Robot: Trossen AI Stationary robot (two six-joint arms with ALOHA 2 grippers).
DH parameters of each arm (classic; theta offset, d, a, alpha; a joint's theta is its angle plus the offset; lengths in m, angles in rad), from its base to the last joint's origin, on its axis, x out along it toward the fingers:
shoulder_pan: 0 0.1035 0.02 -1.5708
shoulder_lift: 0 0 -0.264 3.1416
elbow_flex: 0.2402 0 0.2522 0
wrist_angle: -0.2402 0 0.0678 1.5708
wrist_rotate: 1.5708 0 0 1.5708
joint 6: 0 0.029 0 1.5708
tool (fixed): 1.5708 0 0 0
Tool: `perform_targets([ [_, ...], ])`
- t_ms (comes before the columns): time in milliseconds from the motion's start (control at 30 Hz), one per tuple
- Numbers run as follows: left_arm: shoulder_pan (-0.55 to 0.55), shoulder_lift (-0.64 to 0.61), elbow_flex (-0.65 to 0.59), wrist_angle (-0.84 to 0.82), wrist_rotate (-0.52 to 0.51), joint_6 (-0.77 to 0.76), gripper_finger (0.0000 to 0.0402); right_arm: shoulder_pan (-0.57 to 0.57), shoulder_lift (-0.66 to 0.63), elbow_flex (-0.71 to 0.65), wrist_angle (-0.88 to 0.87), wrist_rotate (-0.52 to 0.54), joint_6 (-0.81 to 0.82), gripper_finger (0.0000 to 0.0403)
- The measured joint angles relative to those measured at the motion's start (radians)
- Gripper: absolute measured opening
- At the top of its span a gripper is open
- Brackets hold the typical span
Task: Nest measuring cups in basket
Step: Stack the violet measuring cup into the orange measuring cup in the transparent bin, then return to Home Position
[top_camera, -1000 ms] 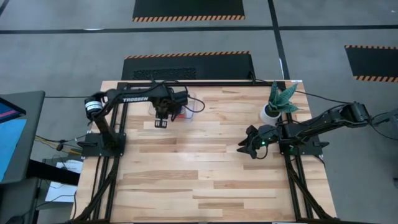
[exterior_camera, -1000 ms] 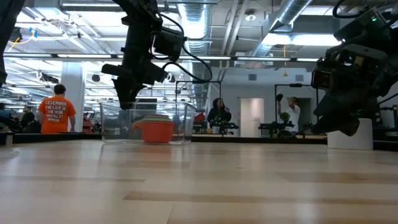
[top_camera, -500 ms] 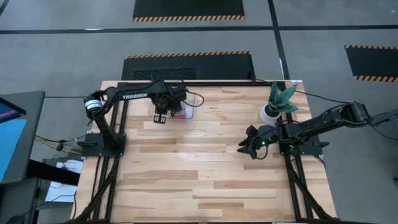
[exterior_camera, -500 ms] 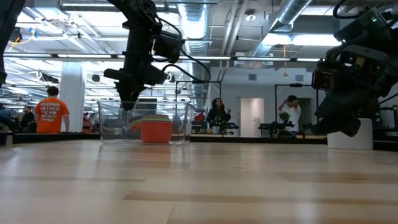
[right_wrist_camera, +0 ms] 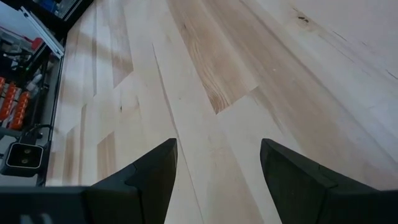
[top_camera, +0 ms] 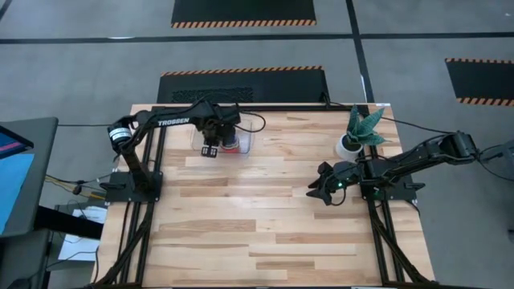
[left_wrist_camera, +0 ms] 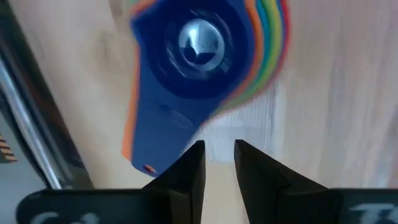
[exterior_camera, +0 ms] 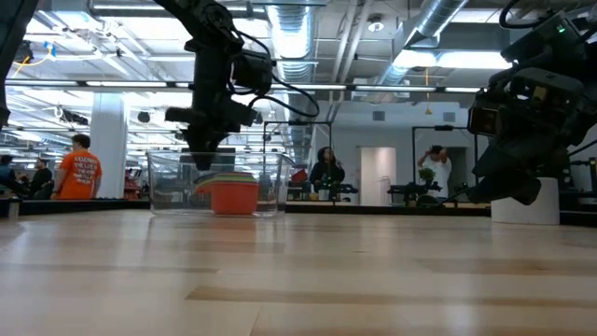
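The measuring cups (left_wrist_camera: 199,50) sit nested in one stack, dark blue on top, with green, yellow, orange and red rims showing beside it. The stack (exterior_camera: 233,194) stands in the clear basket (exterior_camera: 168,187) at the table's far left. My left gripper (left_wrist_camera: 219,155) hovers above the basket's near side (top_camera: 210,151), pointing down, open by a narrow gap and empty. Its fingertips are just off the dark blue handle (left_wrist_camera: 155,137). My right gripper (right_wrist_camera: 217,162) waits wide open over the table's right side (top_camera: 315,191), holding nothing.
A white pot with a green plant (top_camera: 349,146) stands at the far right, behind my right arm. Bare wooden table (top_camera: 257,225) spreads across the middle and near side. People move about in the room beyond the far edge.
My left gripper has moved a little toward the table's far edge, coming closer over the basket. The cup stack and basket have stayed in place.
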Motion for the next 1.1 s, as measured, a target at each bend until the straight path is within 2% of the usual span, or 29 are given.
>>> perform_targets([
  [233, 0.002, 0.0, -0.05, 0.002, -0.002, 0.026, 0.0075, 0.0, 0.0, 0.0, 0.0, 0.0, 0.0, 0.0255],
  [500, 0.009, 0.0, -0.088, 0.111, -0.077, 0.041, 0.0075, 0.0, 0.0, 0.0, 0.0, 0.0, 0.0, 0.0255],
  [700, 0.02, 0.0, -0.088, 0.102, -0.1, 0.037, 0.0075, 0.0, 0.0, 0.0, 0.0, 0.0, 0.001, 0.0255],
  [900, 0.006, 0.0, -0.015, -0.143, -0.104, -0.099, 0.0075, 0.0, 0.0, 0.0, -0.001, -0.001, 0.037, 0.0255],
  [1100, -0.072, 0.0, 0.216, -0.48, -0.104, -0.475, 0.0075, 0.0, 0.0, 0.0, 0.002, -0.002, 0.108, 0.0255],
])
